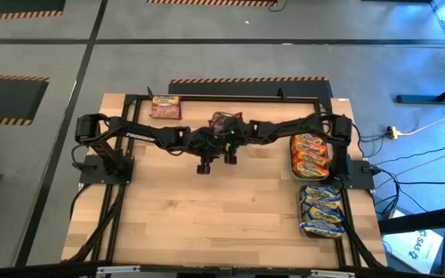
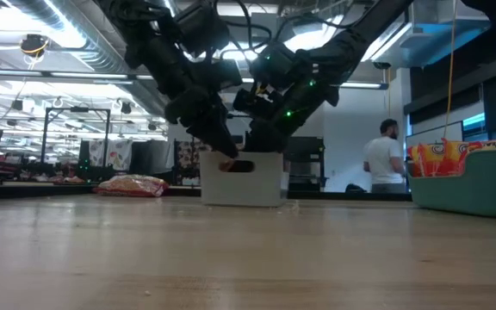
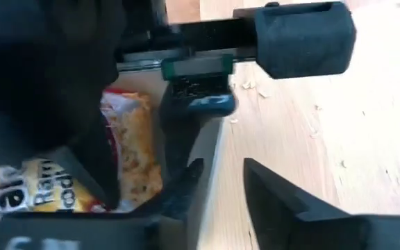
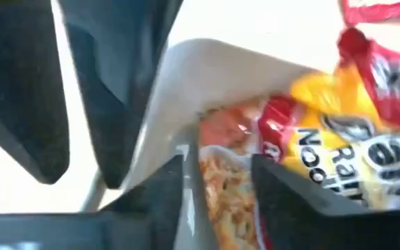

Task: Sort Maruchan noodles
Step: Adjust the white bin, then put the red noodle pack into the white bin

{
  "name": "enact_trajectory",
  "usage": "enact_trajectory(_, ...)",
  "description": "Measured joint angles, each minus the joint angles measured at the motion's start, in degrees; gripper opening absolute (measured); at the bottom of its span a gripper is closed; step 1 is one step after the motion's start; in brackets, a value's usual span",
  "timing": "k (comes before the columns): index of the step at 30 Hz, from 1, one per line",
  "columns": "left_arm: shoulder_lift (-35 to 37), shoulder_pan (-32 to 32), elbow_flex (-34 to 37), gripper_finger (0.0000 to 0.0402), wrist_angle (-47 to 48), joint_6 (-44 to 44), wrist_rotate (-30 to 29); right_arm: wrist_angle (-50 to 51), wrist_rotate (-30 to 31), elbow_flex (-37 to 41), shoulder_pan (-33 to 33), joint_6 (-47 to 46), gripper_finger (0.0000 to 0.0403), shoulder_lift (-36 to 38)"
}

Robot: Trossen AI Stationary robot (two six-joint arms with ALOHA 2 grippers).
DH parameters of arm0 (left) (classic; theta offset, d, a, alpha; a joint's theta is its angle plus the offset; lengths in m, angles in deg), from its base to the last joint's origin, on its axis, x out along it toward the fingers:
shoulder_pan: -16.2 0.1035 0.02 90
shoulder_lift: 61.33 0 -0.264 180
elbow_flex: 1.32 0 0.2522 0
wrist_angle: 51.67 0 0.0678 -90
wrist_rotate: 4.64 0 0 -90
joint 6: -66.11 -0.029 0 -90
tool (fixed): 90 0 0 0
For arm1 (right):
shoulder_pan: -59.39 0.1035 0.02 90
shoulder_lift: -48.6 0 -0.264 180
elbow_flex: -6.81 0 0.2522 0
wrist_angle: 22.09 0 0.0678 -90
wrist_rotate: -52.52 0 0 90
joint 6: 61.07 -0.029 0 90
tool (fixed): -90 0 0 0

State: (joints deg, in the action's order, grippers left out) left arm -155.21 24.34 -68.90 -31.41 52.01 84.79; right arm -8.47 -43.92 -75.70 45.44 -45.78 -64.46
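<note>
A pale tray at the table's far middle holds maroon-and-yellow noodle packets. Both grippers meet over it. My left gripper is open at the tray's rim, one finger over the tray and one over the bare table. My right gripper is open above a packet lying in the tray, just inside the white wall. In the low view the left gripper and the right gripper hang at the tray's top edge. One maroon packet lies flat on the table at the far left. My left gripper's fingers stand to either side of the tray's rim; I cannot tell whether one of them touches it. My right gripper's fingers stand apart over the packet in the tray; whether they touch it cannot be told.
A teal tray with orange packets stands at the right edge. A second tray, nearer, holds blue-and-yellow packets. The black frame runs along the table's sides. Bare wood fills the near half. A person stands in the room beyond.
</note>
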Motion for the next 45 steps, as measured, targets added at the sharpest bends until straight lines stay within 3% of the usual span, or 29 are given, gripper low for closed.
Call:
enact_trajectory(4,1.9,0.0,0.0,0.0135,0.9,0.1,-0.1,2.0,0.2,0.1,0.0,0.2,0.0222,3.5)
enact_trajectory(9,6.2,-0.1,0.0,0.0166,2.0,0.5,-0.3,7.6,0.1,0.0,0.0,0.1,0.0257,8.9)
enact_trajectory(13,9.0,-0.1,0.0,0.0168,3.8,0.5,-1.3,10.2,-0.2,0.0,1.2,-0.3,0.0265,11.3)
enact_trajectory(19,12.8,0.0,0.1,0.0170,9.3,2.8,-10.6,21.6,-0.1,0.1,4.0,-1.4,0.0266,16.4)
enact_trajectory(24,15.8,2.3,0.0,0.0171,12.6,6.1,-14.3,24.3,-0.6,6.1,5.6,-5.9,0.0266,22.6)
enact_trajectory(35,19.1,19.6,0.0,0.0195,19.8,4.7,-15.0,-1.7,2.4,28.2,14.8,-12.5,0.0266,34.9)
enact_trajectory(45,13.3,38.4,-8.2,0.0193,27.9,5.6,-12.2,-6.9,3.0,30.4,16.9,-13.4,0.0266,34.9)
